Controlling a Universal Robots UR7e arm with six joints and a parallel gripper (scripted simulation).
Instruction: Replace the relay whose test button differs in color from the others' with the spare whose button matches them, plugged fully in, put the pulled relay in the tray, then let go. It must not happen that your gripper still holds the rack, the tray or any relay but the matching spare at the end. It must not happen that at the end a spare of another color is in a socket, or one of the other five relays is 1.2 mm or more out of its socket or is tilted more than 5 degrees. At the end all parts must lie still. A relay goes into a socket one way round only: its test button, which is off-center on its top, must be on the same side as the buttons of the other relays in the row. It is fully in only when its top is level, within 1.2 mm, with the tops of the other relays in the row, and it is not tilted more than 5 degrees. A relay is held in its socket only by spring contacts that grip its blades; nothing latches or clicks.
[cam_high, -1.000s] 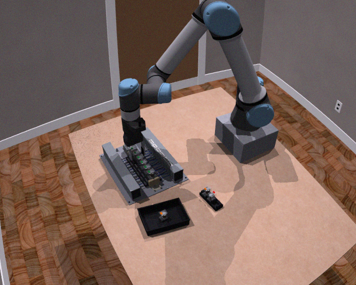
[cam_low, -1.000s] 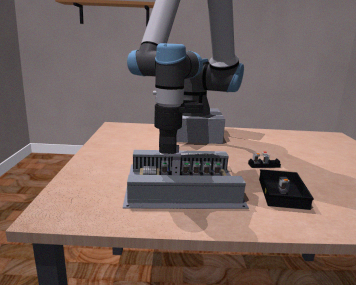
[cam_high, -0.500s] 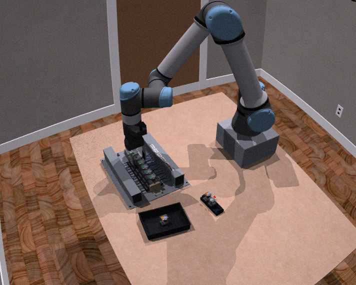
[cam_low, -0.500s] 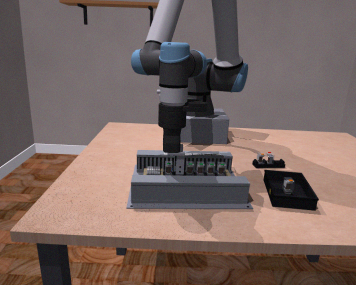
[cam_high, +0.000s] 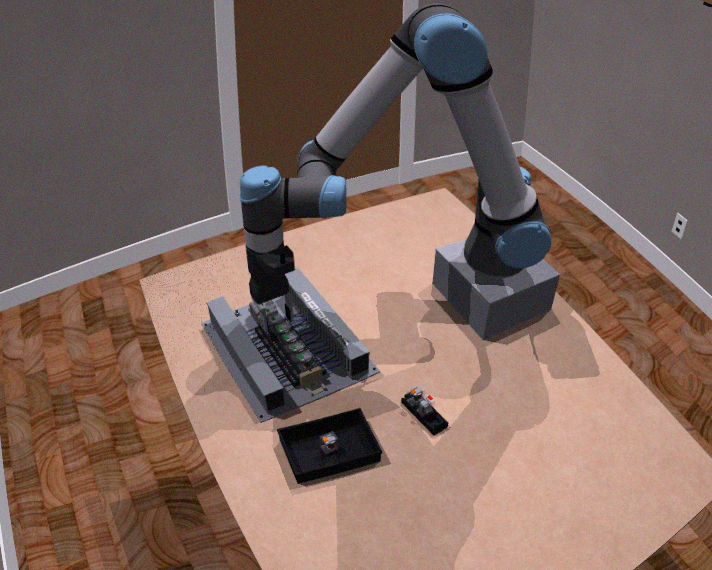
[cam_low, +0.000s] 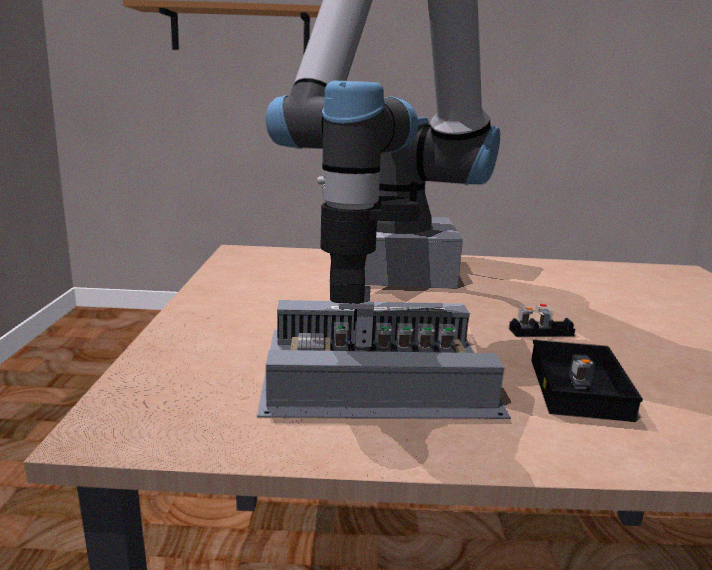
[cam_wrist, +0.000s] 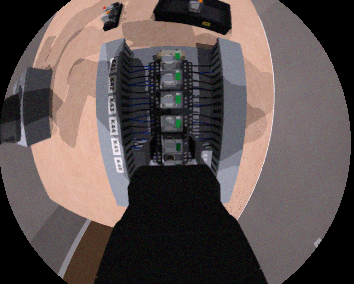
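My gripper (cam_high: 267, 307) (cam_low: 361, 331) (cam_wrist: 172, 143) is open and hangs low over the far end of the relay row (cam_high: 290, 341) (cam_low: 415, 337) (cam_wrist: 171, 98) on the grey panel (cam_high: 237, 341) (cam_low: 380, 380) (cam_wrist: 229, 108). Its fingers stand on either side of a green-buttoned relay (cam_wrist: 171, 147) without gripping it. All the row's buttons that I can see are green. A relay with an orange button (cam_high: 329, 442) (cam_low: 580, 371) (cam_wrist: 195, 5) stands in the black tray (cam_high: 296, 469) (cam_low: 593, 409) (cam_wrist: 168, 11). My finger hides the straddled relay in the exterior view.
A small black holder (cam_high: 436, 422) (cam_low: 543, 329) (cam_wrist: 111, 24) right of the panel carries two spare relays, one with an orange button (cam_low: 526, 314) and one with a red button (cam_low: 543, 312). The robot's grey base block (cam_high: 492, 296) stands behind. Tall wiring ducts flank the row.
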